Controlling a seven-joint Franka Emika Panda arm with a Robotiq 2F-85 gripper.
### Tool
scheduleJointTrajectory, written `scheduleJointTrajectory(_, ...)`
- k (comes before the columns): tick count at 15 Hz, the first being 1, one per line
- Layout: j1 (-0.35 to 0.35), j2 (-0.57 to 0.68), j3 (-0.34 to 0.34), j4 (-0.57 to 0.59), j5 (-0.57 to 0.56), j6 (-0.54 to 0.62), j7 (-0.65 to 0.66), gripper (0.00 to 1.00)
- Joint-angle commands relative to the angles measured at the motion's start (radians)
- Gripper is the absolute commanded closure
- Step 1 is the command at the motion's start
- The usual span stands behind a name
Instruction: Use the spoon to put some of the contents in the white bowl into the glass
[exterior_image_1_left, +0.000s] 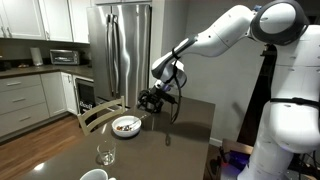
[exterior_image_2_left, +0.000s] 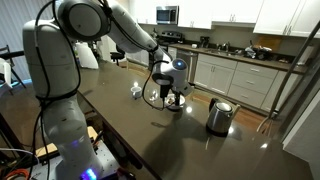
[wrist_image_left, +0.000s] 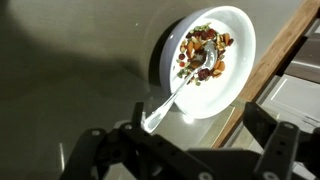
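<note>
In the wrist view the white bowl (wrist_image_left: 236, 82) lies on the dark table. It holds the contents (wrist_image_left: 207, 45), a heap of brownish bits. The spoon (wrist_image_left: 172, 99) rests in the bowl, with its handle sticking out over the rim toward my gripper (wrist_image_left: 185, 150). The gripper is open and empty, hovering above the handle end. In an exterior view the gripper (exterior_image_1_left: 153, 102) hangs just above and behind the bowl (exterior_image_1_left: 127, 131), and the glass (exterior_image_1_left: 105, 154) stands upright nearer the table's front. The glass (exterior_image_2_left: 136, 90) also shows beside the gripper (exterior_image_2_left: 165, 88), which is just above the bowl.
A steel kettle (exterior_image_2_left: 219, 116) stands on the table apart from the gripper. A plain white cup (exterior_image_1_left: 95, 175) sits at the front edge near the glass. A wooden chair (exterior_image_1_left: 98, 113) stands by the table's edge (wrist_image_left: 270, 60), close to the bowl.
</note>
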Motion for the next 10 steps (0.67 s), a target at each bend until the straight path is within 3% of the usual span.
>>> scheduleJointTrajectory(1, -0.053, 0.068, -0.004, 0.081, 0.166, -0.112, -0.114, 0.00)
scheduleJointTrajectory(4, -0.078, 0.118, -0.014, 0.118, 0.169, -0.152, -0.119, 0.00)
scheduleJointTrajectory(10, -0.085, 0.189, -0.007, 0.154, 0.191, -0.083, -0.132, 0.00)
